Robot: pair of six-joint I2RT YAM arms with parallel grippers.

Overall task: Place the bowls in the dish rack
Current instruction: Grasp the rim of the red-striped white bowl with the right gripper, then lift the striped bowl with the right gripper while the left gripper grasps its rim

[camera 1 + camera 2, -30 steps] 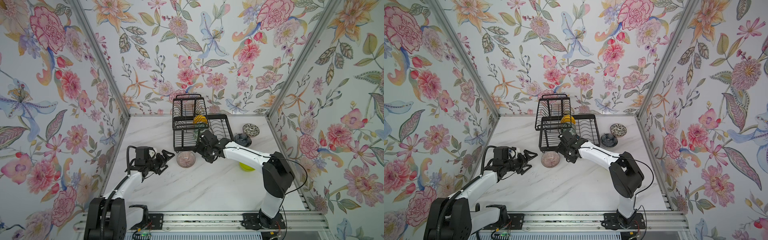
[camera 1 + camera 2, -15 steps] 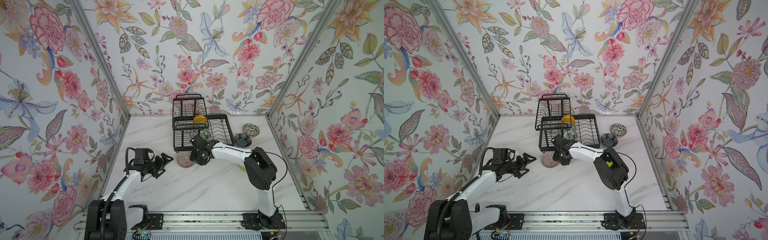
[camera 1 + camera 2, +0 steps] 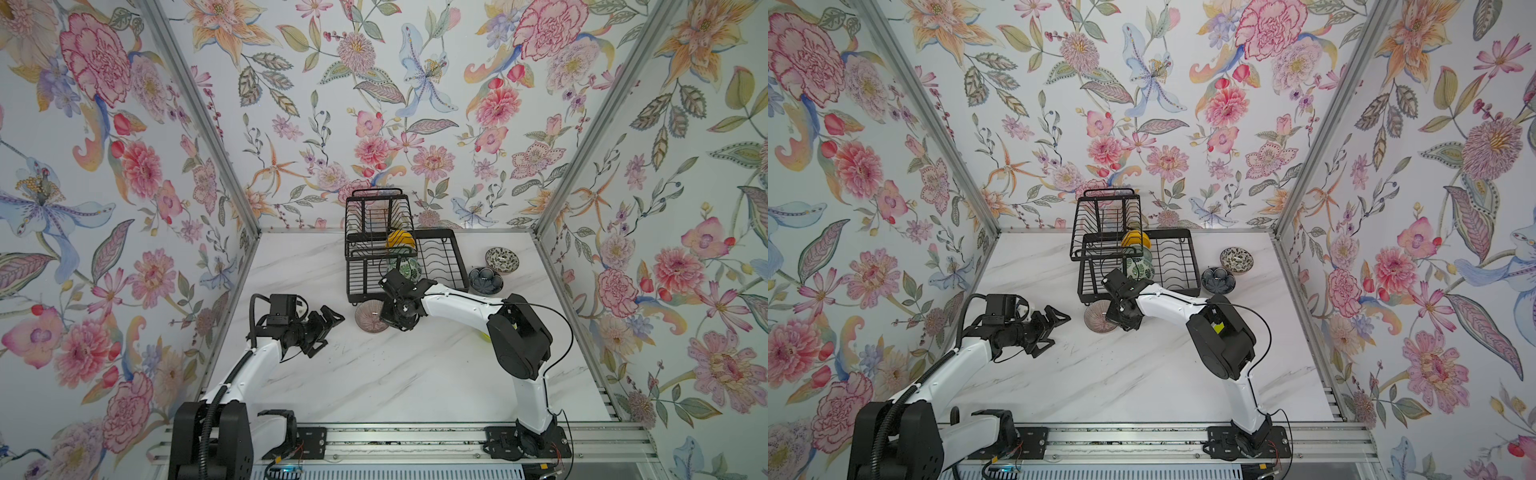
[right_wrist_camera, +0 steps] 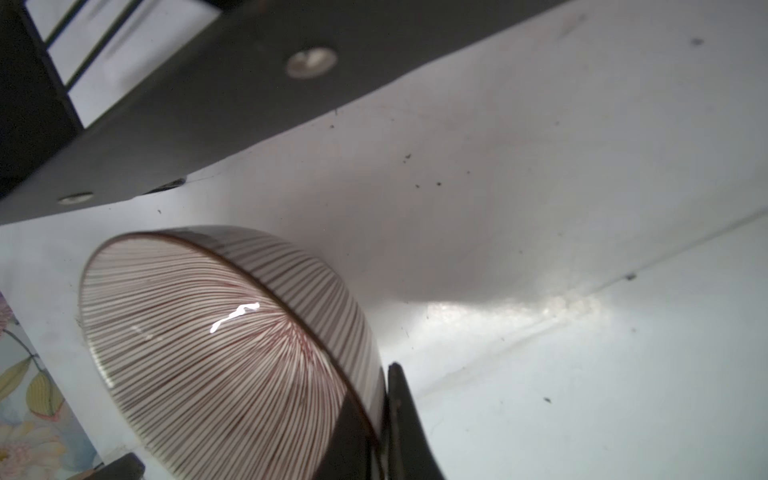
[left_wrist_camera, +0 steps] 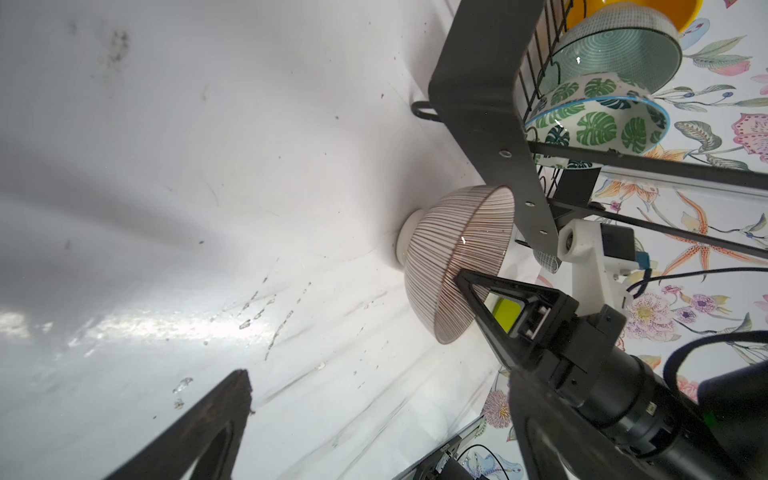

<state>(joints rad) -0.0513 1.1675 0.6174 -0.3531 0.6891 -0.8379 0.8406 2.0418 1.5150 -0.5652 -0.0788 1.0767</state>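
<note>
Clock reference: twelve o'clock is taken toward the back wall in both top views.
Right gripper [image 3: 390, 319]: clamped shut on the rim of the pink-brown ribbed bowl [image 3: 370, 318] at the bowl's three o'clock edge, with one finger inside and one outside. The thin wall is pinched because the bowl is too wide to be spanned.
Ribbed bowl: seen upright, apparently with its foot on the table [image 3: 374, 386], just off the seven o'clock corner of the dish rack [image 3: 432, 231]. Contact with the rack cannot be told.
Left gripper [image 3: 326, 334]: spread wide and empty, at nine o'clock of the ribbed bowl and well apart, probably kept clear of the other arm's path.
Rack load: the yellow bowl [image 3: 400, 240], pale aqua bowl [image 5: 615, 54] and green-leaf bowl [image 3: 409, 268] are stood on edge in a row, so the wires hold them.
Waiting bowls: the dark blue bowl [image 3: 485, 279] and black-and-white bowl [image 3: 502, 259] are left on the table at three o'clock of the rack.
Step judged: a lift is due, with the ribbed bowl tipped into the next slot.
</note>
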